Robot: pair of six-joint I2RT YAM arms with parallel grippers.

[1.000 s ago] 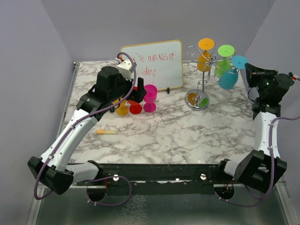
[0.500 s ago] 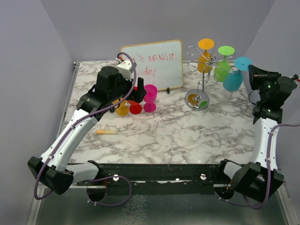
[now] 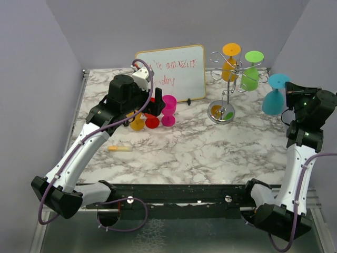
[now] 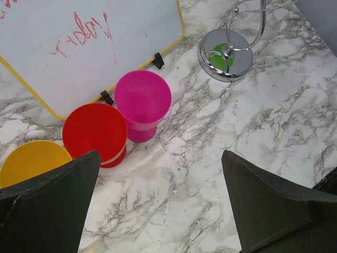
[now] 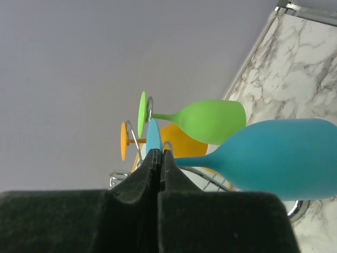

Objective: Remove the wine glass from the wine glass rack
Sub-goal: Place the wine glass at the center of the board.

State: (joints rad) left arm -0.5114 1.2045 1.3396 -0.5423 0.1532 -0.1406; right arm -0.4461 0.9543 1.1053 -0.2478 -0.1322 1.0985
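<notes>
The silver wire wine glass rack (image 3: pixel 227 79) stands at the back right on its round shiny base (image 3: pixel 221 112). An orange glass (image 3: pixel 229 62) and a green glass (image 3: pixel 251 71) hang upside down from it. My right gripper (image 3: pixel 288 90) is shut on the foot of a blue wine glass (image 3: pixel 274 97) and holds it clear of the rack, to its right, above the table. In the right wrist view the fingers (image 5: pixel 159 158) pinch the blue foot, the blue bowl (image 5: pixel 284 158) at right. My left gripper (image 4: pixel 158 174) is open and empty over the marble by the cups.
A whiteboard (image 3: pixel 171 74) with red writing leans at the back. Pink (image 3: pixel 168 108), red (image 3: pixel 151 121) and orange (image 3: pixel 137 124) cups stand in front of it. A yellow stick (image 3: pixel 120 148) lies on the left of the marble table (image 3: pixel 200 147). Walls close in left and right.
My right gripper has pulled the blue glass to the right, off the rack's arm and away from the other glasses. The left arm has not moved.
</notes>
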